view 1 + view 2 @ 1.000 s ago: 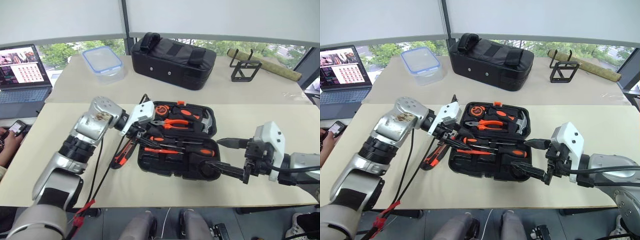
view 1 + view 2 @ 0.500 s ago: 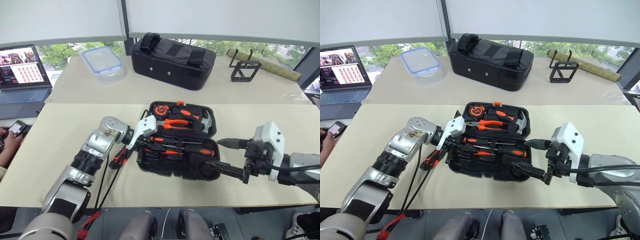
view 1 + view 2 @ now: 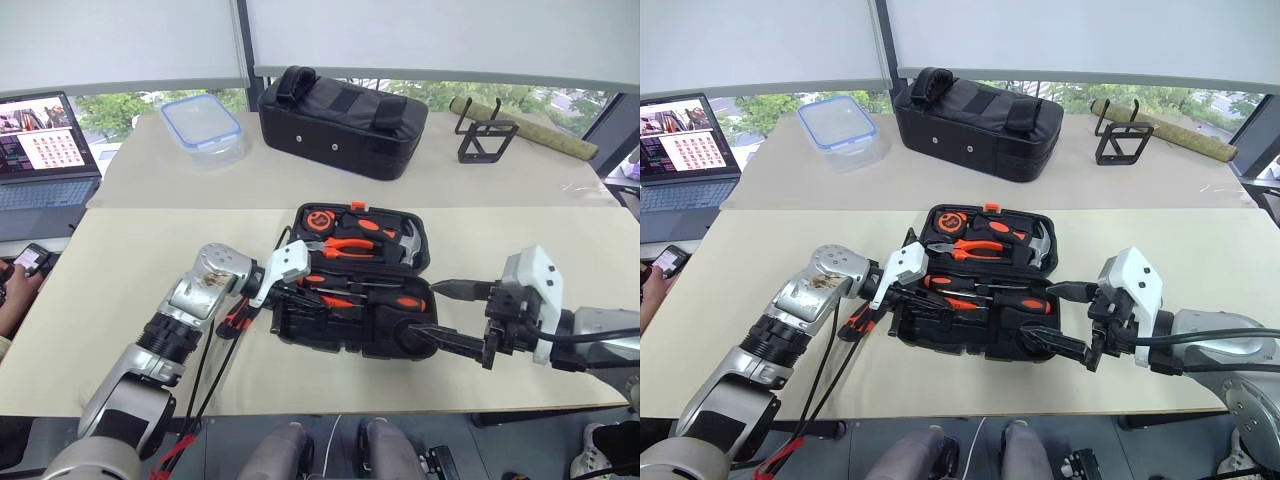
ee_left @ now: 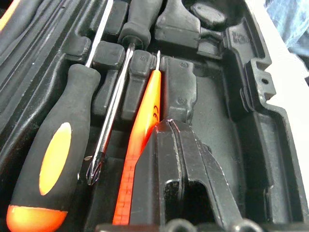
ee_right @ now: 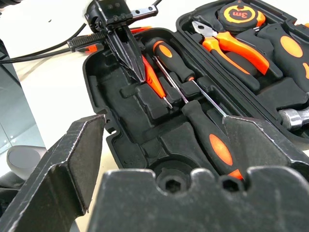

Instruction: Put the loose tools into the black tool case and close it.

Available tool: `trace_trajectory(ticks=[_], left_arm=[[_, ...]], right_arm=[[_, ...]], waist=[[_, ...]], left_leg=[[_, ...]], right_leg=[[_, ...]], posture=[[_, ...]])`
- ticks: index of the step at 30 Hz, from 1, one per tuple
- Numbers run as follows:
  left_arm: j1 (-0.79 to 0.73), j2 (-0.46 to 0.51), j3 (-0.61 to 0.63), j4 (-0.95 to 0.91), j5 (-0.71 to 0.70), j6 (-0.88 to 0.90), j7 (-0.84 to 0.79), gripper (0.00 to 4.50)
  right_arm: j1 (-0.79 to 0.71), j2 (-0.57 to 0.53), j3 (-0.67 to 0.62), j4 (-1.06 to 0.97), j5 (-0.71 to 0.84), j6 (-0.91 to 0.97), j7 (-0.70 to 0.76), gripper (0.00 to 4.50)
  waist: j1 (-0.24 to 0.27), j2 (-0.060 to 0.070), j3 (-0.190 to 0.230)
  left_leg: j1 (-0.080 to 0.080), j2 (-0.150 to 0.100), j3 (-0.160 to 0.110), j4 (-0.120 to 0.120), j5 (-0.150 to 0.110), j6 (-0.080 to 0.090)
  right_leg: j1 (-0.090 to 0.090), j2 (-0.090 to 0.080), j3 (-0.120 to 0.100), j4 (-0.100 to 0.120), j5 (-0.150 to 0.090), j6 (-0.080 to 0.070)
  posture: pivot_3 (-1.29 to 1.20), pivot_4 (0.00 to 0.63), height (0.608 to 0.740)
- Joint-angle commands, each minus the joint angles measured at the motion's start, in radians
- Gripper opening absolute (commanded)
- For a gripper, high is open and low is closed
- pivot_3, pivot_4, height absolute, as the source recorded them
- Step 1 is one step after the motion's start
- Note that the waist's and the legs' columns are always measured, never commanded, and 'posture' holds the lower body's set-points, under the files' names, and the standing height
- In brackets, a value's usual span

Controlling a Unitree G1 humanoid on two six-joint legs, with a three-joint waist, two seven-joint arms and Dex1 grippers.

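Black plastic fills the middle of my head view: the tool case (image 3: 350,290) lies open near the front edge of the beige surface (image 3: 120,250), its lid half toward the back holding pliers (image 3: 345,246), a tape measure (image 3: 320,219) and a hammer (image 3: 408,240). My left hand (image 3: 283,296) is clenched, its fingers pressed together and pointing into the case's left end, where the slim orange screwdriver (image 3: 335,301) lies in the near tray. An orange-and-black utility knife (image 3: 235,315) rests on the surface just beside the case's left edge, under my left wrist. My right hand (image 3: 450,315) is released, fingers spread wide, hovering at the case's front right corner and gripping nothing. Further back sit a black fabric bag (image 3: 340,105) and a clear lidded box (image 3: 205,125); a laptop (image 3: 45,150) stands at the far left. From the left wrist, I see the shut fingers (image 4: 178,169) low over the moulded slots, the slim orange screwdriver just beside them, with a black-and-orange screwdriver (image 4: 50,159) lying alongside. From the right wrist, the wide-apart fingers (image 5: 63,164) frame the case, and two black-and-orange screwdrivers lie seated in their slots, one (image 5: 212,140) nearer me than the other (image 5: 171,58).
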Motion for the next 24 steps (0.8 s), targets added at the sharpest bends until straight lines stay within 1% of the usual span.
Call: trace_trajectory(ticks=[1, 5, 12, 17, 24], left_arm=[[-0.008, 0.041, 0.083, -0.113, -0.091, 0.083, -0.01, 0.03], [0.022, 0.055, 0.091, -0.157, -0.121, 0.107, 0.002, 0.03], [0.034, 0.004, 0.022, -0.097, -0.051, 0.023, 0.05, 0.03], [0.031, -0.038, -0.015, 0.038, 0.036, -0.125, 0.108, 0.03], [0.026, -0.052, -0.023, 0.124, 0.059, -0.187, 0.086, 0.03]], right_arm=[[-0.031, -0.001, 0.005, 0.006, 0.004, -0.028, 0.015, 4.5], [-0.076, -0.002, 0.036, 0.043, -0.007, -0.035, 0.035, 4.5], [-0.145, -0.006, 0.076, 0.087, -0.019, -0.033, 0.056, 4.5], [-0.111, -0.008, 0.046, 0.061, -0.006, -0.021, 0.052, 4.5], [-0.053, 0.001, 0.005, 0.014, 0.029, -0.008, 0.022, 4.5]], waist=[[0.0, 0.0, 0.0], [0.001, 0.0, 0.0], [0.004, 0.0, 0.0], [0.004, 0.0, 0.0], [0.004, 0.002, -0.001]], left_leg=[[0.0, 0.0, 0.0, 0.0, 0.0, 0.0], [0.001, 0.0, 0.0, 0.0, 0.0, 0.0], [0.0, 0.0, 0.0, 0.0, 0.0, 0.0], [0.0, 0.0, 0.0, 0.0, 0.0, 0.0], [0.001, 0.0, 0.0, 0.0, 0.0, 0.0]], right_leg=[[0.0, 0.0, 0.0, 0.0, 0.0, 0.0], [0.001, 0.0, -0.001, 0.0, 0.0, 0.0], [0.001, 0.0, -0.001, -0.001, 0.0, 0.0], [0.001, 0.0, -0.001, -0.001, 0.0, 0.0], [0.002, -0.001, 0.0, -0.001, 0.0, 0.0]], posture=[[0.0, 0.15, 0.722], [0.0, 0.15, 0.722], [0.0, 0.15, 0.722], [0.0, 0.15, 0.722], [0.0, 0.15, 0.722]])
